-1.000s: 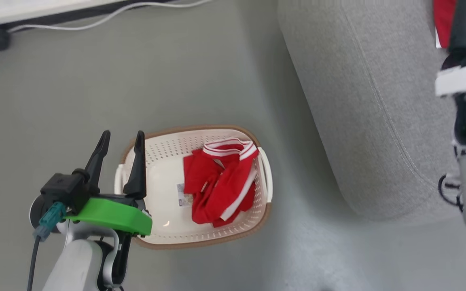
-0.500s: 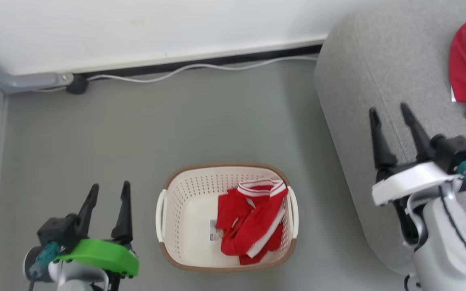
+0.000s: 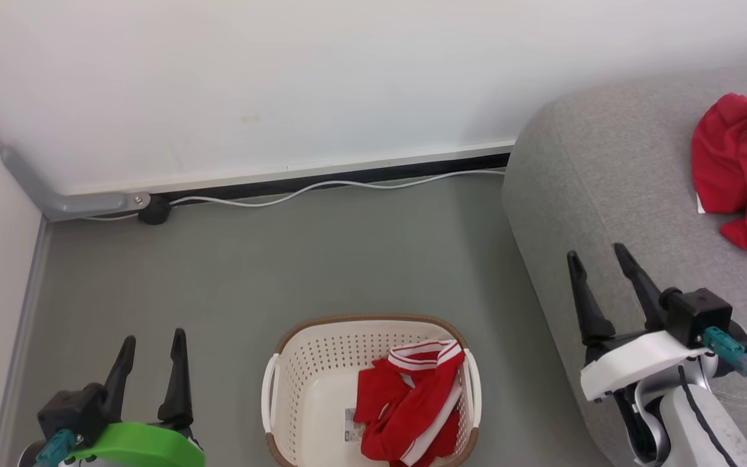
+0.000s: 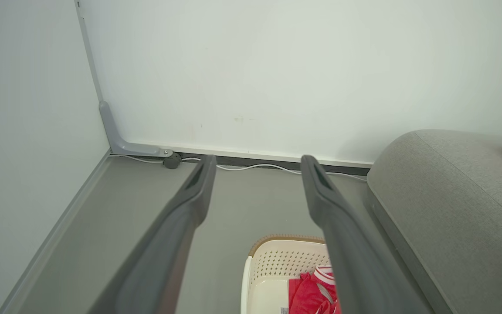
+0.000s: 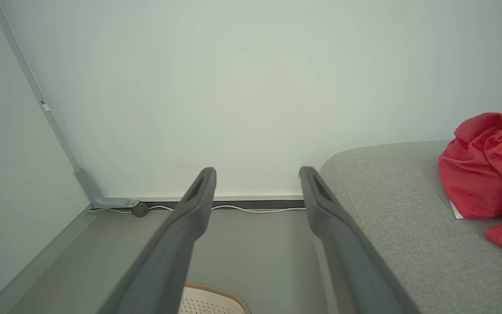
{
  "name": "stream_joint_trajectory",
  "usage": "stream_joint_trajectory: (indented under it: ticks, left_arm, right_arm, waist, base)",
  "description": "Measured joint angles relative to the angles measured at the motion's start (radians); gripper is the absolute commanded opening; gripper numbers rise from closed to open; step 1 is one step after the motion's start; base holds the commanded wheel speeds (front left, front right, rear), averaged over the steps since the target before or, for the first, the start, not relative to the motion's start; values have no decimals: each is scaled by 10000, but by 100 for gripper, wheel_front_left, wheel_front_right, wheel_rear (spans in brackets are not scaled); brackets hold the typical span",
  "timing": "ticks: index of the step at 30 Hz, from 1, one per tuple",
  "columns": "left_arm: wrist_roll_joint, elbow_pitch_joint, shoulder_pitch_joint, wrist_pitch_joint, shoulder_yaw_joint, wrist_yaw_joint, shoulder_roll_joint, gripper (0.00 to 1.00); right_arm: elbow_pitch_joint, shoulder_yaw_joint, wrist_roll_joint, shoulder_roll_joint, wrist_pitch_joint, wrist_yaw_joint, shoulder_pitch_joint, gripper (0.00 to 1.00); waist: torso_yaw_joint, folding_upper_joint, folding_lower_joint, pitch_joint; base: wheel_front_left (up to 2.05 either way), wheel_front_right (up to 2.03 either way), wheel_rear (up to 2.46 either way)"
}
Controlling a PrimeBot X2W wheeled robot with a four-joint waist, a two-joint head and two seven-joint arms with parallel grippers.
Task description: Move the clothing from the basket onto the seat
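Observation:
A red garment with white stripes lies crumpled in the right half of the cream basket on the floor at the bottom centre of the head view. Another red garment rests on the grey sofa at the right, also seen as the red garment in the right wrist view. My left gripper is open and empty, left of the basket. My right gripper is open and empty over the sofa's rounded edge. In the left wrist view the basket lies below the fingers.
A white wall with a dark baseboard and a white cable runs along the back. A grey conduit bracket sits in the left corner beside a side wall. Grey floor surrounds the basket.
The head camera has tilted up, bringing wall and corner into view. My right gripper has drawn back from the red garment on the sofa, now open; my left gripper has moved away from the basket.

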Motion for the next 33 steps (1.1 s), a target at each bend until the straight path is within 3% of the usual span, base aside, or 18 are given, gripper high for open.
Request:
stream_joint_trajectory:
  ticks: [11, 21, 33]
  left_arm:
    - [-65, -702, 177, 33, -207, -25, 59, 100]
    - [267, -1074, -366, 928, -1122, -290, 192, 100]
    - [846, -1375, -1591, 2067, -1829, -374, 238, 100]
  right_arm:
    - [-978, 52, -113, 59, 0, -86, 139, 100]
    - [-2205, -205, -263, 63, 0, -188, -346, 100]
    - [-2851, -211, -167, 151, 0, -249, -1105, 100]
  waist:
    - [-406, 0, 0, 411]
    - [-815, 0, 0, 1610]
    - [-1481, 0, 1, 3233]
  base:
    - [0, 0, 0]
    - [0, 0, 0]
    - [0, 0, 0]
